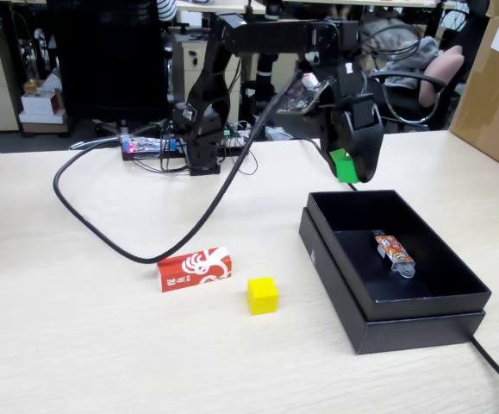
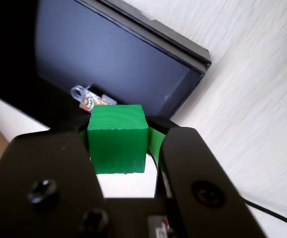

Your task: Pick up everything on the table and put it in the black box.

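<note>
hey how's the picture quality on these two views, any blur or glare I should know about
Fixed view: even soft room light, slightly soft focus, no strong glare; the green cube in the gripper reads clearly. Wrist view: table streaked with motion blur, black box interior hazy, cube and gripper sharper.

Front fixed view; close downward wrist view.

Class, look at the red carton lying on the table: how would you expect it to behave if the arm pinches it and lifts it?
The red carton looks like thin printed card, so it probably weighs little and may dent if the fingers squeeze hard. It lies flat on a long side on the table, so it should not roll. Gripped near one end, it would likely droop or swivel.
</note>
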`<state>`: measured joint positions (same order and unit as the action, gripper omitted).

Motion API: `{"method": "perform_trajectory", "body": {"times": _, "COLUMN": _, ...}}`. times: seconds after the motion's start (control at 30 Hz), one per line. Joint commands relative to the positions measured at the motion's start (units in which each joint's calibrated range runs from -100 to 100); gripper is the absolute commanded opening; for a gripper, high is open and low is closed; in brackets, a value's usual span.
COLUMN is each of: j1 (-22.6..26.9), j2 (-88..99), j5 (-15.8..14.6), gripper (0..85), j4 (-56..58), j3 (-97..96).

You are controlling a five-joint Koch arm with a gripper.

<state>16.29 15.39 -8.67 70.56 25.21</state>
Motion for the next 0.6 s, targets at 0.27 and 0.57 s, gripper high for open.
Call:
{"method": "perform_trajectory", "body": {"times": 0.27, "j1": -2.2, "j2": -1.68, "j5": 1.37, "gripper": 13.6, "j4": -0.02, "j3": 0.45}}
{"method": "perform_trajectory", "body": {"times": 0.57, "j1": -2.3, "j2": -1.45, "j5": 1.86, "gripper": 25.5, "j4": -0.02, "j3": -0.55}}
